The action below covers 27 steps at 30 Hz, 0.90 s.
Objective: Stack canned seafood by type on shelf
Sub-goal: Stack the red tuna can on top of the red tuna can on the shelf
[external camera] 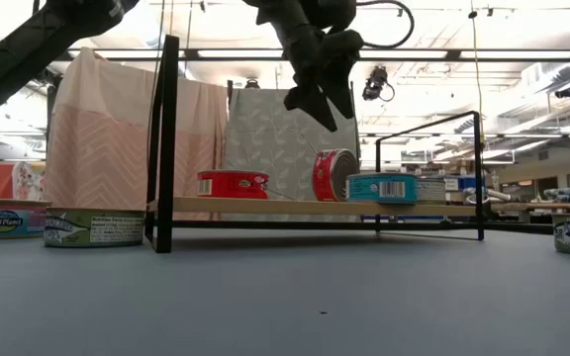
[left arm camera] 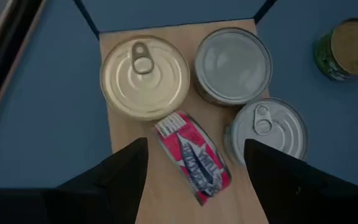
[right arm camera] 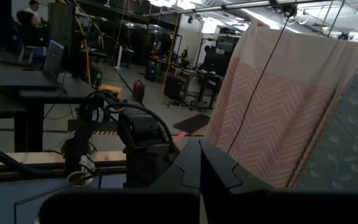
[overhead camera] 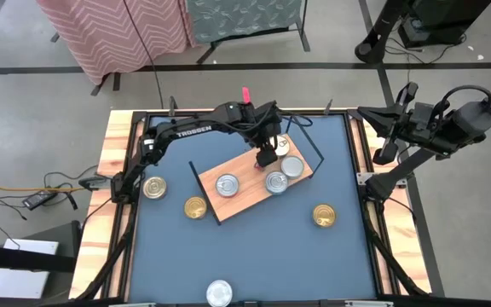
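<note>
left fingers (left arm camera: 126,171) spread | red tin (left arm camera: 193,157) on edge between, untouched | right fingers (right arm camera: 199,167) closed

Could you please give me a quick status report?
Left claw open above red tin on edge on shelf. Right claw shut, parked off-table. Nothing blocking.

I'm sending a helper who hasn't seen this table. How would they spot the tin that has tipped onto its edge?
Find the wooden shelf in the middle of the blue table. At its end under the left gripper, open above it, sits a cluster of tins. The tipped tin is the only one on its rim, showing a red label.
</note>
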Available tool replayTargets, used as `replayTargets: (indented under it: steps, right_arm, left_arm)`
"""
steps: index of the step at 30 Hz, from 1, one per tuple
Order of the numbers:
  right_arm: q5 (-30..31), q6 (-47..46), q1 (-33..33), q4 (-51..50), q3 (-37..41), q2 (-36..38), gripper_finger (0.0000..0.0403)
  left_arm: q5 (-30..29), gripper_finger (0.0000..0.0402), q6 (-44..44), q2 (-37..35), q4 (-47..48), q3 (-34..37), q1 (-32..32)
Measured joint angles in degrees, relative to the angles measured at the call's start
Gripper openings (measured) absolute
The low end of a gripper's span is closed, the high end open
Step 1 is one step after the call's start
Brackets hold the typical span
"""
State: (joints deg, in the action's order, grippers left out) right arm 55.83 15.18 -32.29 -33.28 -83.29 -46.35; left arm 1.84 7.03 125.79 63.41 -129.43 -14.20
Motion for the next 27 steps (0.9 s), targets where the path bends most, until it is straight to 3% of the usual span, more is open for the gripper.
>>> replayTargets:
  steps: [10, 27]
  right_arm:
    - [0.0, 0.0, 0.0, -0.6, 0.0, 0.8, 0.0007]
    - [0.0, 0.2, 0.0, -0.7, 0.0, 1.1, 0.0007]
  left_arm:
    - [-0.7, 0.0296, 7.6, 0.0, -1.8, 9.0, 1.7]
    - [-8.9, 0.0287, 11.9, 0.4, -5.5, 9.8, 3.0]
